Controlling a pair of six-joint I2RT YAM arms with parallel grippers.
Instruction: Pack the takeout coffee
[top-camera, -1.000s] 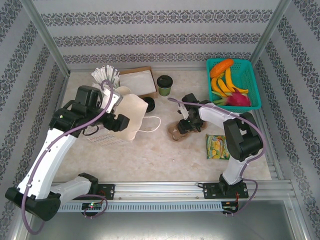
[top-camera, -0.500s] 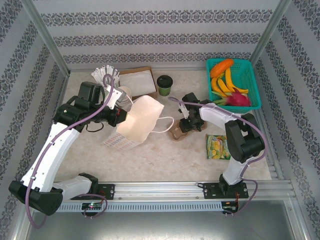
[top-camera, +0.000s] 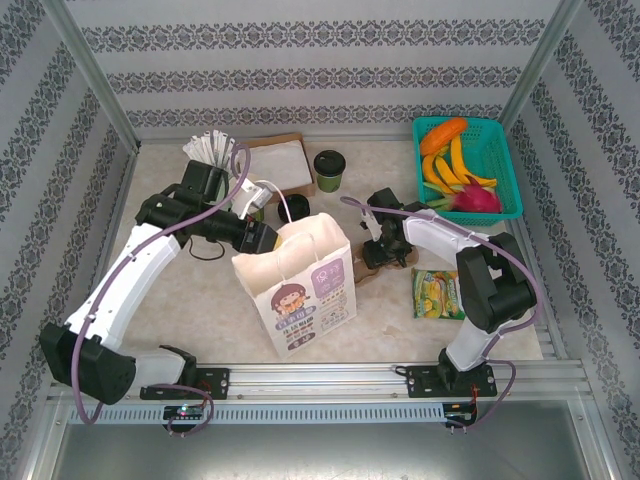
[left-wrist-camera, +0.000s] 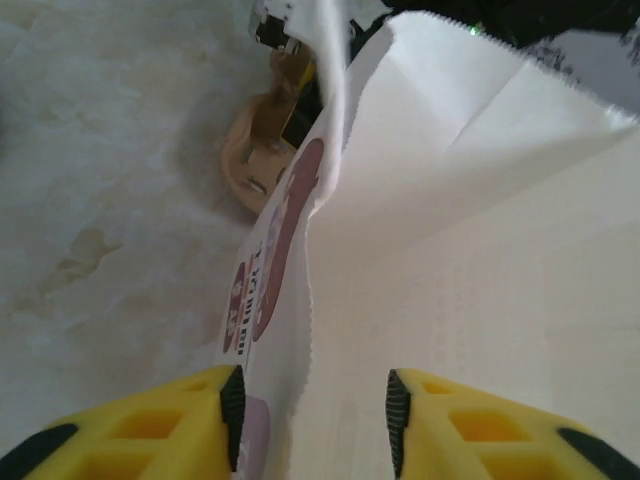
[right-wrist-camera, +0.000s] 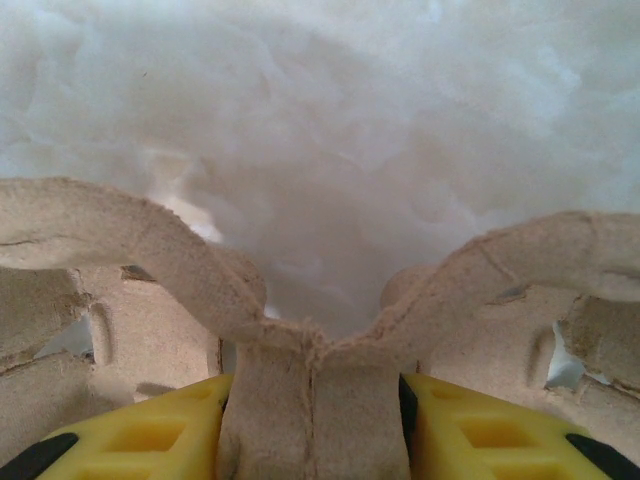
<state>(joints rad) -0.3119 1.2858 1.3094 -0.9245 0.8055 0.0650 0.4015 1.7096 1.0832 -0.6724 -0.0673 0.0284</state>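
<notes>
The takeout coffee, a dark green cup with a black lid, stands at the back of the table, away from both grippers. A white paper bag with a cartoon print stands upright in the middle. My left gripper is at its top left rim. In the left wrist view that gripper is open, its fingers straddling the bag's serrated edge without pinching it. My right gripper is part open around the centre ridge of a brown cardboard cup carrier. The carrier lies just right of the bag.
A teal basket of fruit sits at the back right. A yellow snack packet lies near the right arm. A cup of white sticks, a brown tray of napkins and a loose black lid are behind the bag.
The bag went from lying slumped at the left to standing upright nearer the front. My left gripper moved right with it, closed, then reopened. The right gripper narrowed around the carrier.
</notes>
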